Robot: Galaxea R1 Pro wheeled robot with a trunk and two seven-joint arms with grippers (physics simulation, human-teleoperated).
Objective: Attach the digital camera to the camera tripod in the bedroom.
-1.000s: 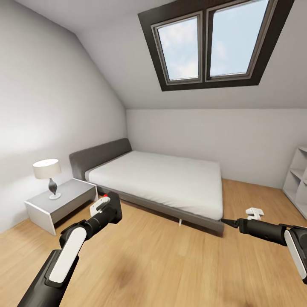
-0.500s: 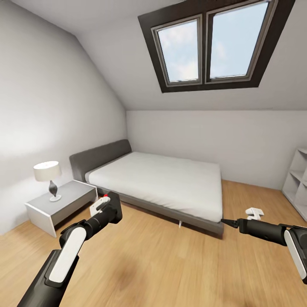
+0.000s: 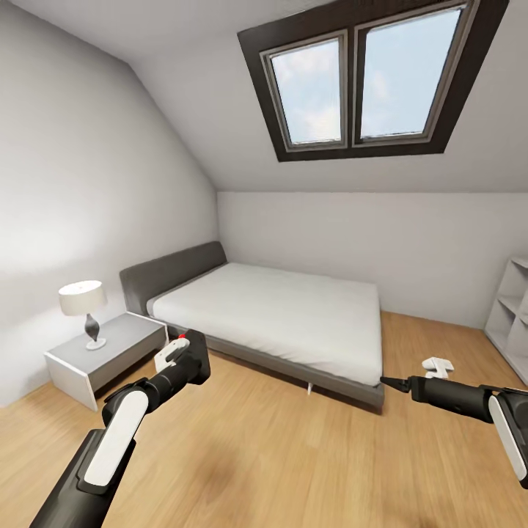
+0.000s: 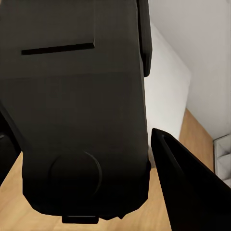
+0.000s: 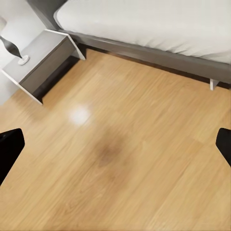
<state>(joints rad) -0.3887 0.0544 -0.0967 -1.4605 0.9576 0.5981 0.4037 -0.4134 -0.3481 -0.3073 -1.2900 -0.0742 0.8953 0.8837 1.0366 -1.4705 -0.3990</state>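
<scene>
Head view: left gripper (image 3: 178, 354) carries the digital camera (image 3: 195, 359) raised ahead for transport; bed (image 3: 279, 312) beyond. Left wrist view: fingers (image 4: 185, 185) pinch the camera body. Right wrist view: right fingers (image 5: 9, 149) spread wide above the floor (image 5: 125, 159).

The floor (image 3: 293, 455) is light wood in long planks, smooth with a soft sheen; the right wrist view catches a pale glare spot on it. The bed (image 3: 183, 275) frame and headboard look like matt grey cloth, and the mattress (image 3: 293, 312) is plain white fabric without shine. The nightstand (image 3: 110, 352) has a flat grey top and white painted sides, both matt. The lamp (image 3: 83, 308) has a white cloth-like shade on a dark glossy stem. The digital camera (image 4: 77, 106) is smooth matt black plastic. The skylight (image 3: 359, 77) has a dark matt frame.
</scene>
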